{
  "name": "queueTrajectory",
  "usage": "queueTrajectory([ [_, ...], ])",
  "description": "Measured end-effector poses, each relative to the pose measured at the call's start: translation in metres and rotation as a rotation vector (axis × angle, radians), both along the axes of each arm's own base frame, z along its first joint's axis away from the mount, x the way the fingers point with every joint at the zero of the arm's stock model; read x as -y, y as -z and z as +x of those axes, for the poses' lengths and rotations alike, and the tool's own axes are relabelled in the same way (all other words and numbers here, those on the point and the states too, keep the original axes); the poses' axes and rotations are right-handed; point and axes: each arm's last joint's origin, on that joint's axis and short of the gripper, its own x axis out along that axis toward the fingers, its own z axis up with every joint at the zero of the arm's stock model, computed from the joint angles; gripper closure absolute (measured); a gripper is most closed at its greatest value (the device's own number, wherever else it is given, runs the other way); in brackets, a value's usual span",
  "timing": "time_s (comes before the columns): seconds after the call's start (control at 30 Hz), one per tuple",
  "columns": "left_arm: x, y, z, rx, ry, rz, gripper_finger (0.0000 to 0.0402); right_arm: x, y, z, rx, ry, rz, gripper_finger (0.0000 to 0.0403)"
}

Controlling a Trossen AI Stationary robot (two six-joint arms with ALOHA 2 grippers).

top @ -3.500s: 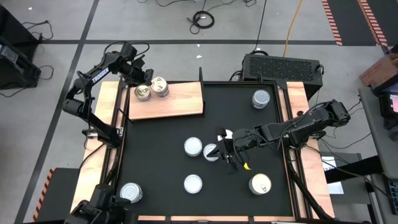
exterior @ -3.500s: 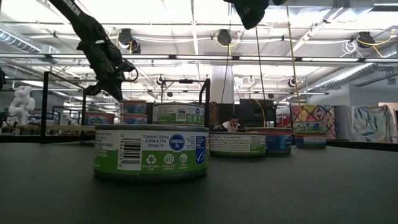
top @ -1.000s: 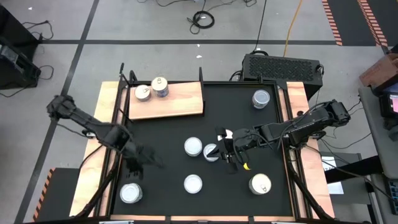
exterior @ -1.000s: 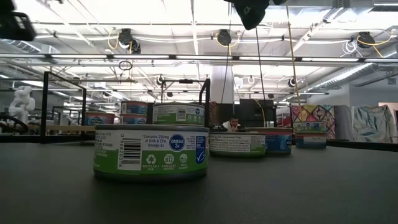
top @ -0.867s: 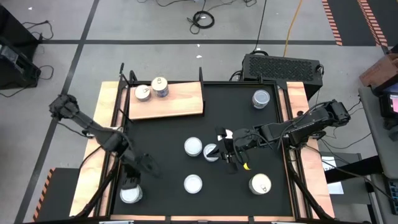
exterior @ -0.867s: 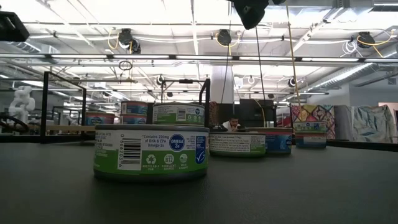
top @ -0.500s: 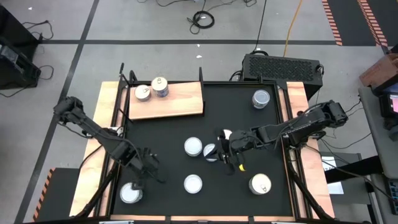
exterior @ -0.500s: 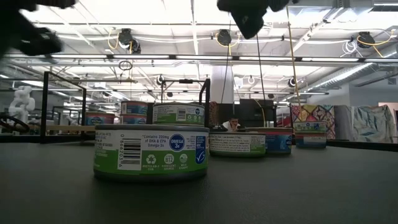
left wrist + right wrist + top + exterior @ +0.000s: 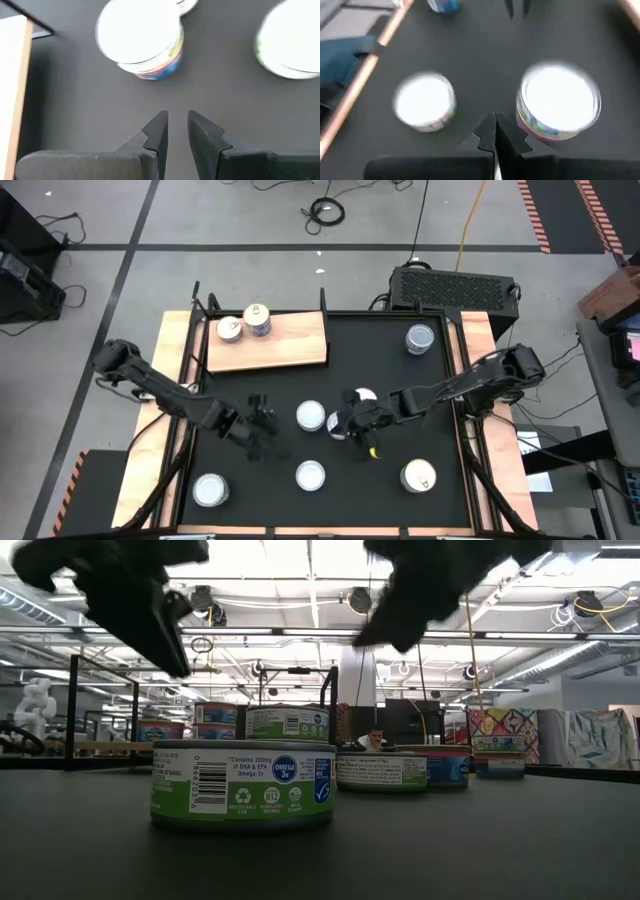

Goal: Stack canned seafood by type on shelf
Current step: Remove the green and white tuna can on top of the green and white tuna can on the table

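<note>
Two grippers close in on the same group of cans in the middle of the counter.

The left gripper (image 9: 262, 420), its fingers only a narrow gap apart and empty, is near a white-topped can (image 9: 311, 416); the right gripper (image 9: 352, 423), shut and empty, is beside the next can (image 9: 340, 426). The arms could collide, or a closed gripper could push a can away. The shelf (image 9: 290, 340) carries only two cans (image 9: 244, 324). A second ago the left gripper was by the corner can (image 9: 209, 490); the right one has moved slightly left.

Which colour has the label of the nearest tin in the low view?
Green and white, on the tin; the low view shows it best.
</note>
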Motion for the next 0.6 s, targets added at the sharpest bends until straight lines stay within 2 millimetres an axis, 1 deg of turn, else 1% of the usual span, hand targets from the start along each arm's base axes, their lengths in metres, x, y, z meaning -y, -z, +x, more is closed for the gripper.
queueTrajectory([
  [0.17, -0.027, 0.021, 0.003, -0.001, -0.094, 0.015, 0.0324, 0.016, 0.023, 0.009, -0.092, 0.090, 0.031, 0.0403],
  [0.33, -0.053, 0.040, 0.006, 0.067, -0.207, 0.022, 0.0324, 0.025, 0.039, 0.017, -0.131, 0.101, 0.087, 0.0403],
  [0.5, -0.063, 0.043, 0.013, 0.181, -0.218, -0.009, 0.0324, 0.030, 0.045, 0.022, -0.124, 0.109, 0.102, 0.0403],
  [0.6, -0.067, 0.042, 0.015, 0.193, -0.193, -0.009, 0.0324, 0.033, 0.047, 0.026, -0.095, 0.114, 0.106, 0.0403],
])
